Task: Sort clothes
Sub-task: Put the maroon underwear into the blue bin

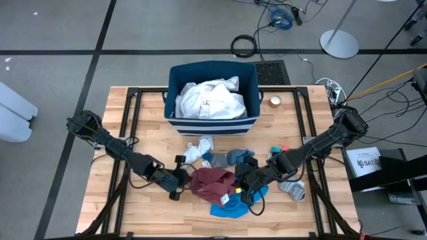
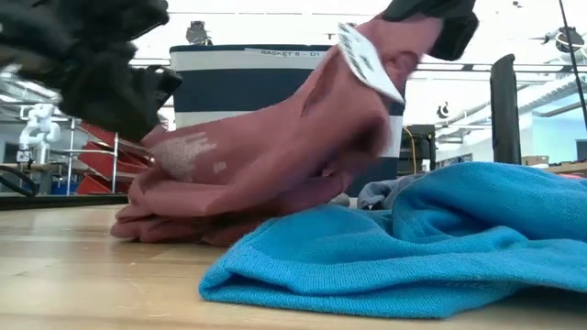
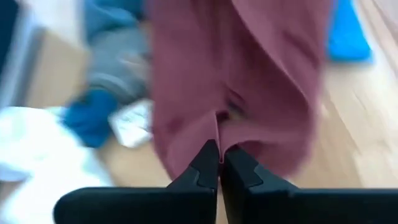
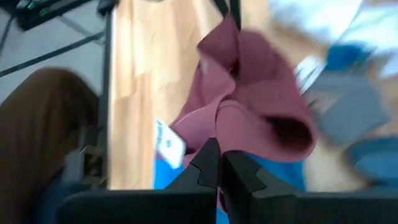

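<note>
A maroon garment [image 1: 212, 185] lies bunched at the table's near middle, partly over a bright blue garment [image 1: 230, 209]. My left gripper [image 1: 180, 181] is shut on its left side, and my right gripper [image 1: 241, 191] is shut on its right side. A white garment [image 1: 210, 100] fills the navy striped bin [image 1: 213, 123] at the far middle. A small white piece [image 1: 198, 149], grey-blue socks [image 1: 230, 158], a grey sock [image 1: 293, 190] and a red piece [image 1: 284, 148] lie on the wood. My left gripper pinches a fold of the maroon garment's left side [image 3: 217, 127] between its two shut fingers, coming slanted down from the table's left. That side sits low [image 2: 174, 156], close to the table. My right gripper pinches the maroon garment's right side [image 4: 225, 127] between its two shut fingers, next to a white tag [image 4: 168, 142], coming from the table's right. That end is raised [image 2: 385, 55], and the cloth slopes down from it to the bulk [image 2: 220, 215] on the table.
The bin stands behind the pile. A small round tin [image 1: 275, 101] sits at the far right of the table. The blue garment [image 2: 413, 238] lies in front of the maroon one. Bare wood shows at the near left [image 1: 127, 207].
</note>
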